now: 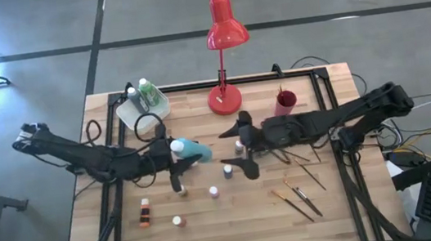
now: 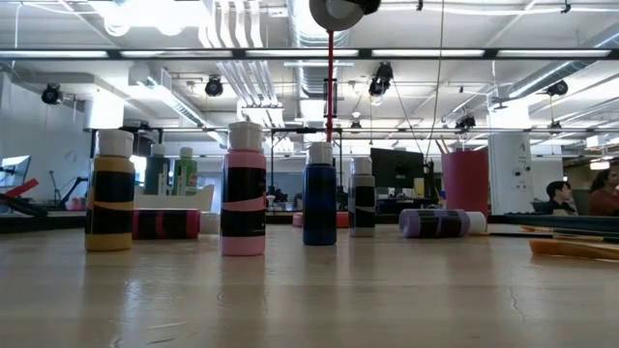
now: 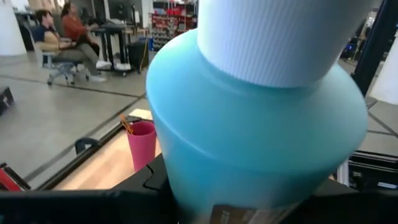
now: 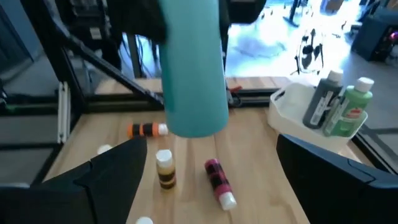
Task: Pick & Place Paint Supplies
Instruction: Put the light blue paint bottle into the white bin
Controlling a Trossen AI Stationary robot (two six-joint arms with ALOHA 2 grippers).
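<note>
My left gripper (image 1: 173, 160) holds a light-blue paint bottle (image 1: 194, 149) with a white cap (image 3: 280, 37) in the air above the table's middle. My right gripper (image 1: 239, 145) stands open just to the right of the bottle's base (image 4: 194, 121), its fingers spread wide and touching nothing. Below them, small paint bottles stand or lie on the wood: an orange one (image 4: 146, 129) on its side, a yellow one (image 4: 165, 168) upright, and a pink one (image 4: 219, 182) on its side. Several paintbrushes (image 1: 299, 197) lie flat at the near right. Neither gripper shows in the low view. My left gripper pinches the light-blue bottle's lower body (image 3: 186, 199) between its two fingers, coming level from the table's left. The bottle is lifted clear and tilted, its cap up and back toward my left arm, its base toward my right gripper.
A red desk lamp (image 1: 221, 33) stands at the far middle, with a pink cup (image 1: 285, 101) to its right. A white tray (image 1: 130, 113) at the far left holds a green bottle (image 4: 351, 112) and a grey one. More small bottles (image 2: 243, 193) stand around the table's middle.
</note>
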